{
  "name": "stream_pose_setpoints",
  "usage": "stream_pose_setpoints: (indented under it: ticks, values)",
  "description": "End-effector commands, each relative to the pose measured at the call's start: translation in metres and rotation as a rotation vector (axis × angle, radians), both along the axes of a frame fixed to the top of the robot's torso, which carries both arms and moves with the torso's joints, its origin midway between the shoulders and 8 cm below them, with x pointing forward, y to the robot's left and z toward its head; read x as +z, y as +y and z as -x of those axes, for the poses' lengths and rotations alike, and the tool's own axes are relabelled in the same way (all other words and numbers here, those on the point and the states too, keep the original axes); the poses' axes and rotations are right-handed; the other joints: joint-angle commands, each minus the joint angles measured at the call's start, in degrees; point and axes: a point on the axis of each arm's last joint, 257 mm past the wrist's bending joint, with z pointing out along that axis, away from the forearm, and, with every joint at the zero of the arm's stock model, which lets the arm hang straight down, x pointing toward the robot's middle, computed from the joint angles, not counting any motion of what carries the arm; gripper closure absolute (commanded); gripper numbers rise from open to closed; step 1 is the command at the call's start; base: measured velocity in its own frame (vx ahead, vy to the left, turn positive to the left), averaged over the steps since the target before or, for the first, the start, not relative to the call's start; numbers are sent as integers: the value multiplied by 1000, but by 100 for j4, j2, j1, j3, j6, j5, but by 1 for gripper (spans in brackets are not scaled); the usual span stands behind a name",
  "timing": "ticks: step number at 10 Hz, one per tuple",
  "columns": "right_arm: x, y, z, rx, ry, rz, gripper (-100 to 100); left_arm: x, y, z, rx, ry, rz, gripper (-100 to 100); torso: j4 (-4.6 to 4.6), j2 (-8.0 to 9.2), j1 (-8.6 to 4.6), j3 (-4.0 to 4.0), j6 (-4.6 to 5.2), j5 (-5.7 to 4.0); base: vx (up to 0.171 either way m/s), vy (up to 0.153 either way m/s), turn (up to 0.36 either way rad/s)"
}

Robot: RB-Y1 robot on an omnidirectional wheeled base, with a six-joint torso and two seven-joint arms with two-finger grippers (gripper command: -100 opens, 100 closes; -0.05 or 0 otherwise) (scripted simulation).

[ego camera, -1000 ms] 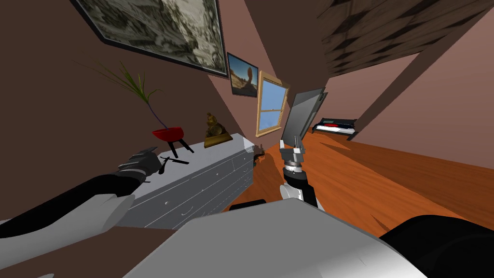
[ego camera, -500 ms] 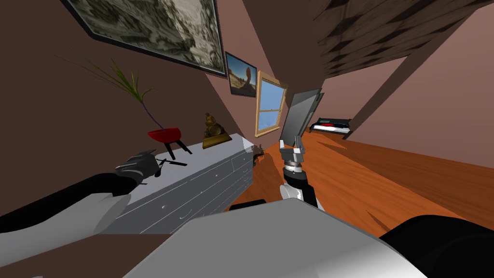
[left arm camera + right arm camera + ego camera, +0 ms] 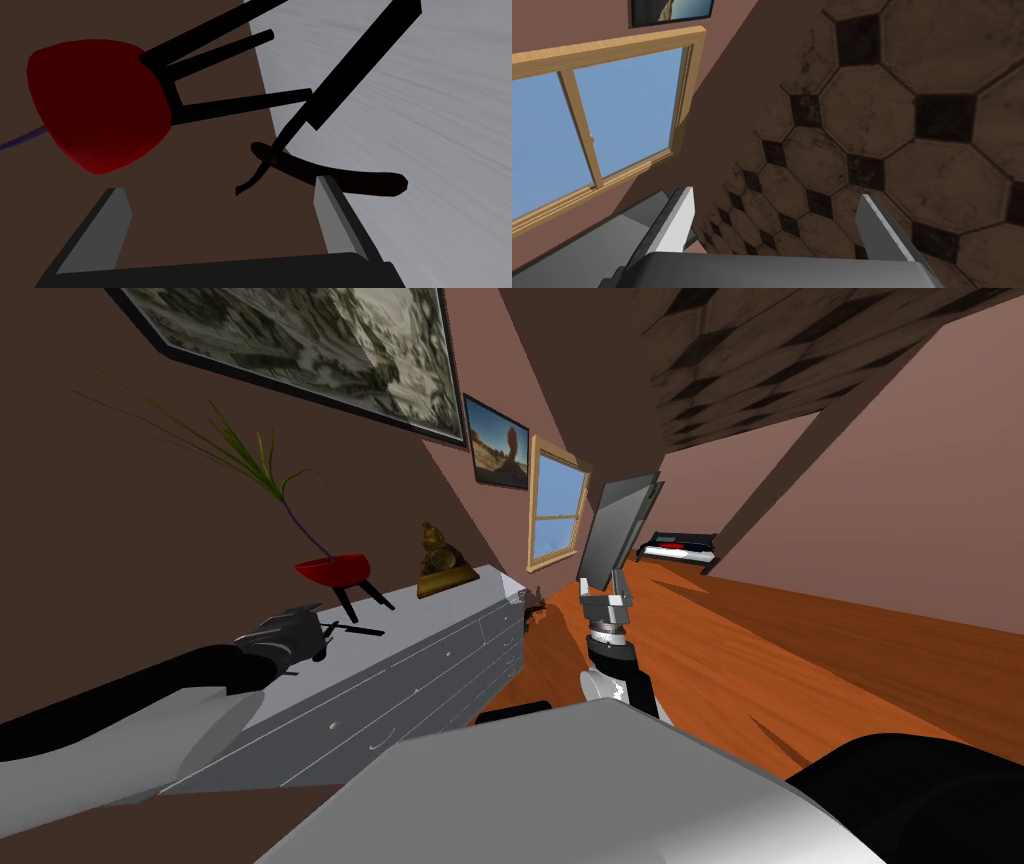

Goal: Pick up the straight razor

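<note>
Left gripper [image 3: 218, 187] wide open, one finger beside the straight razor [image 3: 360, 180] (wrist view)

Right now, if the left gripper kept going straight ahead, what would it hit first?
Probably the straight razor: its dark handle lies right ahead of the open left gripper, close to one side. Depth is unclear; the red pot stands beyond.

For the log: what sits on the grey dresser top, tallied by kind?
Razor: 1
Potted plant: 1
Gold figurine: 1
Total on the dresser: 3
</note>
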Motion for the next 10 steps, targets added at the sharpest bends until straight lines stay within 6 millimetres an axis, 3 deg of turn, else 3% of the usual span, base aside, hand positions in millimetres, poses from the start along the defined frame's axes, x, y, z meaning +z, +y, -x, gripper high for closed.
stream_pose_setpoints:
  ticks: [1,5,7,8,9,10]
  values:
    - [0,0,0,0,0,0,0,-4,0,4,11,33,10,-100,0,0,0,0,0,0,17,38,-93]
    - [0,0,0,0,0,0,0,-20,2,14,36,109,34,-100,-1,-6,5,-3,0,1,20,40,-56]
    - [0,0,0,0,0,0,0,-39,3,21,48,167,61,-100,-2,-9,11,-5,-1,3,46,60,-52]
    - [0,0,0,0,0,0,0,-32,3,17,43,145,51,-100,-4,-18,16,-10,-1,4,31,34,-14]
    - [0,0,0,0,0,0,0,-34,3,18,45,150,53,0,-3,-12,5,-7,-2,2,5,6,1]
    - [0,0,0,0,0,0,0,-37,9,14,49,148,52,-100,-1,-4,-5,-2,-2,0,36,22,-27]
